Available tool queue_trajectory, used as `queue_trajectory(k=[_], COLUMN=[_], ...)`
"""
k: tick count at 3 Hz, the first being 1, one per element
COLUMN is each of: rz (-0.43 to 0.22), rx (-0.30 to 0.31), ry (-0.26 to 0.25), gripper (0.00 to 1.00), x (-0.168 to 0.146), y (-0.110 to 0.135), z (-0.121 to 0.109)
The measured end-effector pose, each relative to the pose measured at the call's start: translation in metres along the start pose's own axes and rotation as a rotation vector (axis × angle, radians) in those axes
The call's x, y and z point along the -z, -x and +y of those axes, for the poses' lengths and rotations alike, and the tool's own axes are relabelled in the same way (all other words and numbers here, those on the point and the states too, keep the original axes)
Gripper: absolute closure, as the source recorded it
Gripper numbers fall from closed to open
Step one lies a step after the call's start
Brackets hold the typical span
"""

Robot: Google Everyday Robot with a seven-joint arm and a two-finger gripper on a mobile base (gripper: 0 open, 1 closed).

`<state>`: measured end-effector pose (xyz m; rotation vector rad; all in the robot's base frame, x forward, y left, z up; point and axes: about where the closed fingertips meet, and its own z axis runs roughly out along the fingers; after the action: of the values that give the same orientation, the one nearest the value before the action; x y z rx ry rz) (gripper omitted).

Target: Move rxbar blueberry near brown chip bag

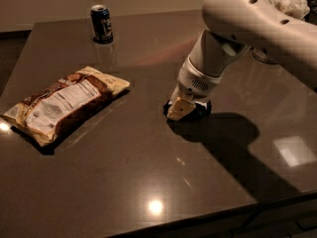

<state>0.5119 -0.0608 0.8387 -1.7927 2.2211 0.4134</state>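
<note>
- The gripper [181,109] is down at the table [148,182], right of centre, pressed low over a small dark packet.
- I cannot tell from this view whether it is clamped on that packet or only set over it; the wrist hides the contact.
- The dark shape showing at either side of the gripper tip I take to be the bar [203,107]. It lies flat on the table, directly under the gripper, mostly covered.
- The arm [247,19] comes in from the upper right and throws a heavy shadow to the right of the bar.
- The bag [64,103] lies flat at the left, label side up, well apart from the bar, with bare table between them.
- A can [101,24] stands upright at the far edge, behind the bag and clear of the path.
- My read: I am at the grasp step; the bar is not yet lifted or carried.
- Next calls for a confirmed hold, a small lift, then a move leftward and a set-down just beside the bag's far-right end without nudging it.
</note>
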Motion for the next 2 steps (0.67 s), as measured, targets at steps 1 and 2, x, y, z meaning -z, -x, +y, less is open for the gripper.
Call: queue_trajectory(k=[1, 2], rz=[-0.039, -0.095], rx=[0.082, 0.164], ry=[-0.006, -0.014], gripper=[1.00, 1.00], x=[0.010, 0.021], y=[0.050, 0.110], z=[-0.010, -0.025])
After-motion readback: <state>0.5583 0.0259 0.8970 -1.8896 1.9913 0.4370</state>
